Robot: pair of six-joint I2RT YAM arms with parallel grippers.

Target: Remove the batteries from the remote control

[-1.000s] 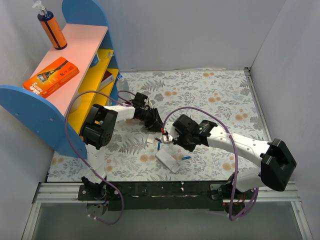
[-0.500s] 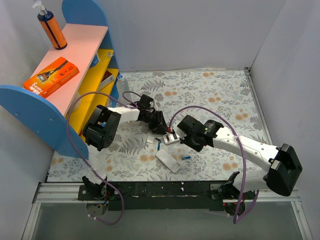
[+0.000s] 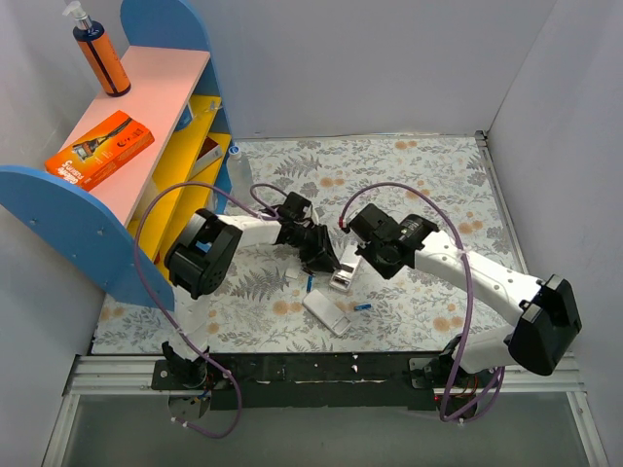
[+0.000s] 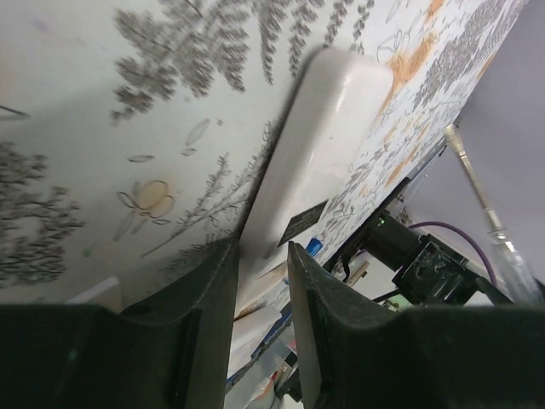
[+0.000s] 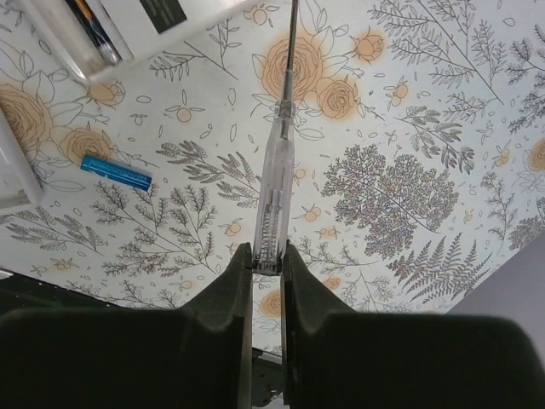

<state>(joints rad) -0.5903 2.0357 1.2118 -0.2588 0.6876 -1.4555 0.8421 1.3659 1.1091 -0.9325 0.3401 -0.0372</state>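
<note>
Two grips: left tool [image 4: 260,253] around remote [image 4: 328,136], right tool [image 5: 264,256] around clear screwdriver [image 5: 278,175].

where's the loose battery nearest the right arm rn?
Top view: the battery lies on the floral table, just right of the white remote near the front edge.

- White plastic remote control [image 5: 128,34]: cut off by the right wrist view's top edge; I see one corner only.
- Clear-handled screwdriver [image 5: 275,183]: its tip runs past that same edge.
- Black label [image 4: 302,223] on the remote: print too small for me to read.
- Left gripper [image 3: 326,259]: fingertips hidden from above.
</note>
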